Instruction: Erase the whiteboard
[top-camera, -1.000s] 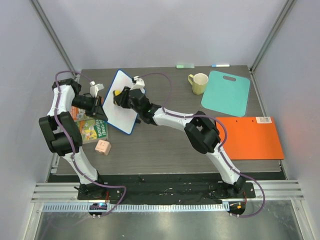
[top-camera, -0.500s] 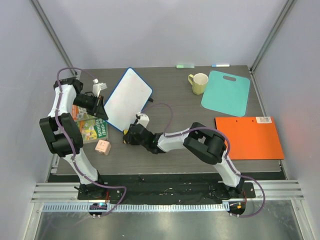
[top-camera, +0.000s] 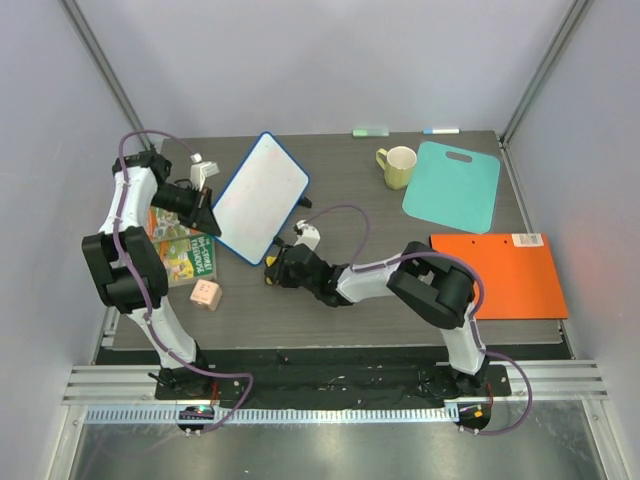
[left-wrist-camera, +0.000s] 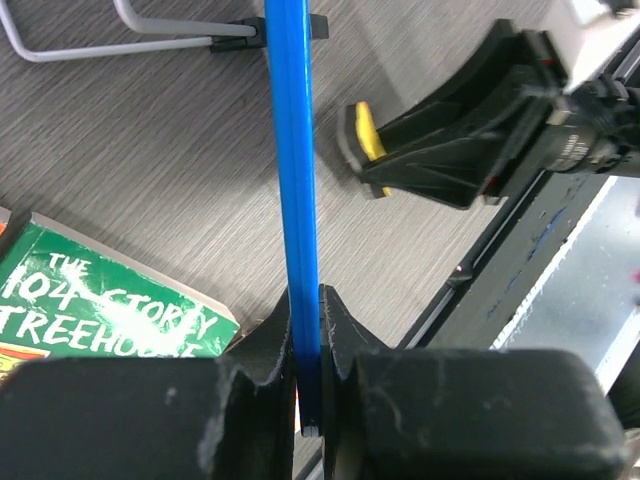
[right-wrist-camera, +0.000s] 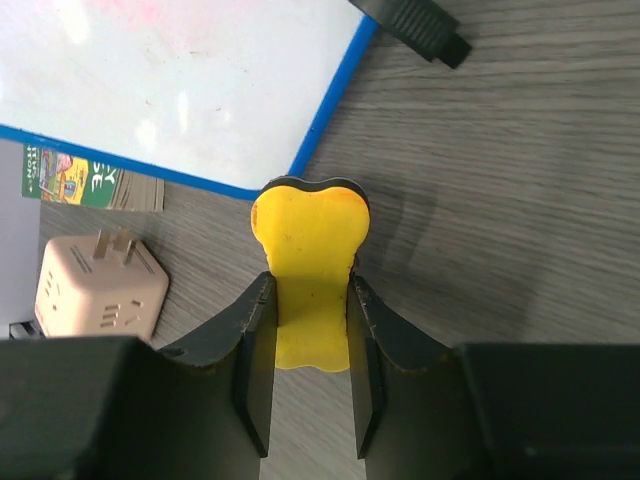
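Observation:
The whiteboard (top-camera: 262, 197), white with a blue rim, is held tilted up at the left middle of the table. My left gripper (top-camera: 210, 222) is shut on its lower left edge; the left wrist view shows the blue rim (left-wrist-camera: 295, 150) pinched between the jaws of the left gripper (left-wrist-camera: 308, 330). My right gripper (top-camera: 272, 268) is shut on a yellow eraser (right-wrist-camera: 308, 260), low over the table just in front of the board's lower edge and off its face. The right wrist view shows the board (right-wrist-camera: 170, 80) with faint pink smears near the top.
A green book (top-camera: 183, 255) and a pink cube adapter (top-camera: 206, 294) lie left of the board. A cream mug (top-camera: 398, 166), a teal cutting board (top-camera: 453, 185) and an orange folder (top-camera: 496, 275) are on the right. Two markers (top-camera: 370, 131) lie at the back edge.
My right gripper has swept the eraser down off the board's face to the table in front of it. The left gripper has swung the board's upper end to the right.

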